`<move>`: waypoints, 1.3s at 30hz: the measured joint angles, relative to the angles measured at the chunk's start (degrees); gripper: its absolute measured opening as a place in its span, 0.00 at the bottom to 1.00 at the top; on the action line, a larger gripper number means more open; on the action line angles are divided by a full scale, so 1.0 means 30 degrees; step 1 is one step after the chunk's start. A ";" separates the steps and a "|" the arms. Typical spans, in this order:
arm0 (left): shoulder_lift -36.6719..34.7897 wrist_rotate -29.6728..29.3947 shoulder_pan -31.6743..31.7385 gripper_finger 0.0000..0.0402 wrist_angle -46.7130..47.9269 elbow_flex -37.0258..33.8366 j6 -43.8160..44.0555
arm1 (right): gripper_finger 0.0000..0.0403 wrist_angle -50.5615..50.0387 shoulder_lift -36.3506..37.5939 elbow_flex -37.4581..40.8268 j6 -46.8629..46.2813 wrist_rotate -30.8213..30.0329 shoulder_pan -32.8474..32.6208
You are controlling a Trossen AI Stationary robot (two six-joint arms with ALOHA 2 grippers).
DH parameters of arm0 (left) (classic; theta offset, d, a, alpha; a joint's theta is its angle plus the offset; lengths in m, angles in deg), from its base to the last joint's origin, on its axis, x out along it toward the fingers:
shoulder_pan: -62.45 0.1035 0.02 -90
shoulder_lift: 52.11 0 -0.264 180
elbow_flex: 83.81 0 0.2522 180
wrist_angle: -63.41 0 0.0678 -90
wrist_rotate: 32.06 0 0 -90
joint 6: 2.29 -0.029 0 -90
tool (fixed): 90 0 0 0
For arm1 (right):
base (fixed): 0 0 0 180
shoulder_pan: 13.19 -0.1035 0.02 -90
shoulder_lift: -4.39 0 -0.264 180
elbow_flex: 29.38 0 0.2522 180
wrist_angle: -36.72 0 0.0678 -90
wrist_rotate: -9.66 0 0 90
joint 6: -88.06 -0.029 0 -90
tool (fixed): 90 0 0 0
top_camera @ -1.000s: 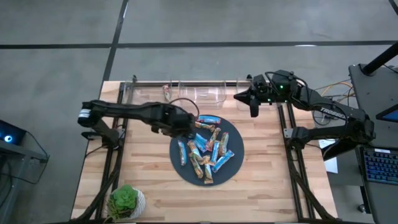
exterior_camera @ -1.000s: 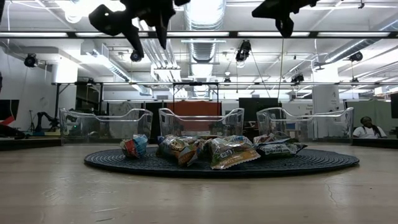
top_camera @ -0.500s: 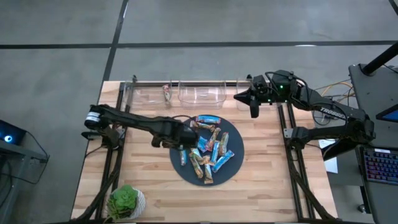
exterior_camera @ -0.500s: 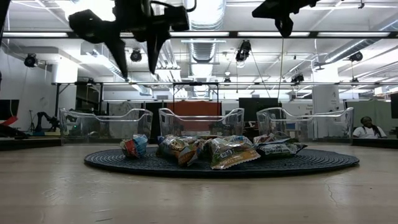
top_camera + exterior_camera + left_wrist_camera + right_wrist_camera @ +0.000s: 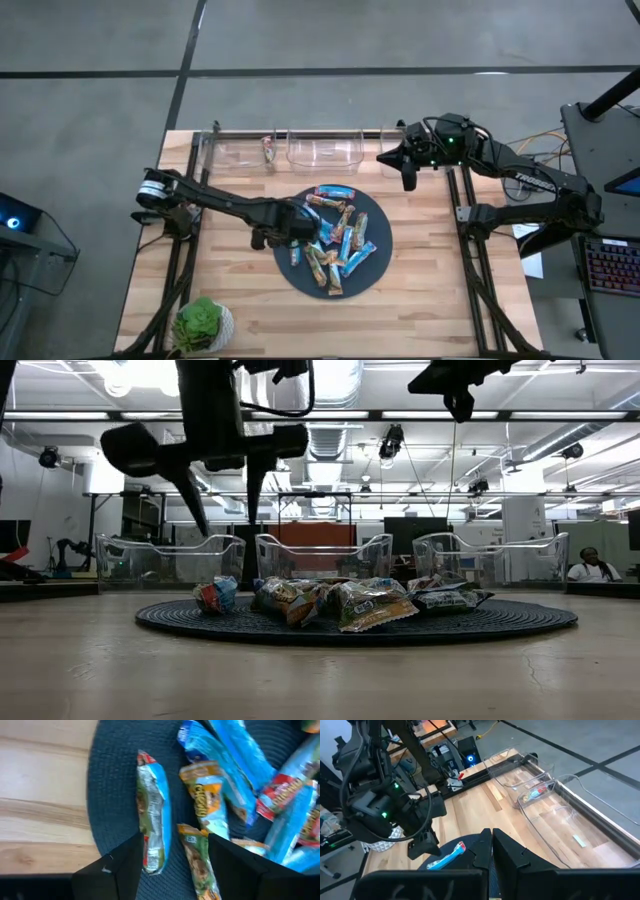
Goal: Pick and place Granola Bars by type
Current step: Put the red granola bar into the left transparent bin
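The bars [image 5: 333,238] lie heaped on the dark mat [image 5: 375,210] at mid-tabletop [image 5: 230,300]; roughly a dozen or more, mixed types, unsorted. One bar [image 5: 268,148] lies in the left-hand bin [image 5: 240,152] of three clear bins along the far edge; the middle bin [image 5: 325,150] appears bare. Judged progress: sorting barely begun, nearly all bars left to place.

The left pincer [image 5: 297,232] hangs over the mat's left edge, fingers apart, holding nothing, above a blue bar [image 5: 152,815] lying apart from the heap. The right pincer [image 5: 408,178], fingers together and empty, waits near the bins.
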 joint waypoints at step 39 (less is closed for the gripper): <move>0.1311 0.0216 0.1457 0.50 -0.1705 -0.1705 -0.1822 | 0.02 0.0000 0.0000 0.0000 0.0067 -0.0029 0.0007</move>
